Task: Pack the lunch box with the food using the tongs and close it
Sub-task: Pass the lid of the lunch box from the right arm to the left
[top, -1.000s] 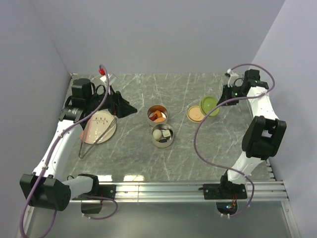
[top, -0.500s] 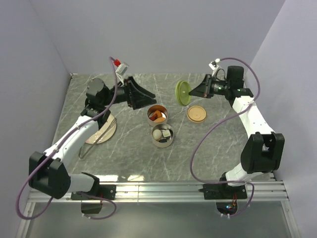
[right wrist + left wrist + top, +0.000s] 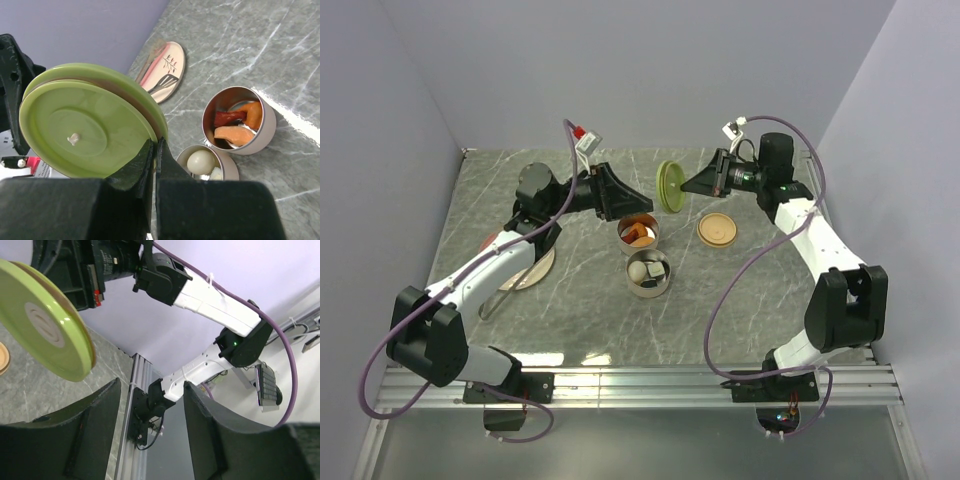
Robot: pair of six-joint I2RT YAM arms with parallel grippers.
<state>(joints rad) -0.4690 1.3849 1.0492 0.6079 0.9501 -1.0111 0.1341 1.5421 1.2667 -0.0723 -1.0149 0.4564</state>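
The lunch box is two steel tins: the far tin [image 3: 639, 231] [image 3: 239, 125] holds orange-red food chunks [image 3: 235, 134], and the near tin [image 3: 648, 272] [image 3: 205, 162] holds a whitish ball [image 3: 200, 161]. My right gripper [image 3: 686, 187] [image 3: 155, 150] is shut on the rim of the green lid [image 3: 669, 186] [image 3: 85, 125] [image 3: 50, 330], which hangs on edge above the table. My left gripper [image 3: 638, 203] [image 3: 150, 430] hovers just left of that lid, open and empty. The pale orange lid [image 3: 717, 230] lies flat on the table. The tongs [image 3: 490, 303] lie by the plate, mostly under my left arm.
The pink plate [image 3: 532, 270] [image 3: 165, 70] sits at the left, half hidden by my left arm. Purple walls close the table at the back and both sides. A metal rail [image 3: 650, 380] runs along the near edge.
My right gripper lifted the green lid off the table and carried it left, on edge. My left arm swung from the plate toward the lid, and its jaws narrowed.
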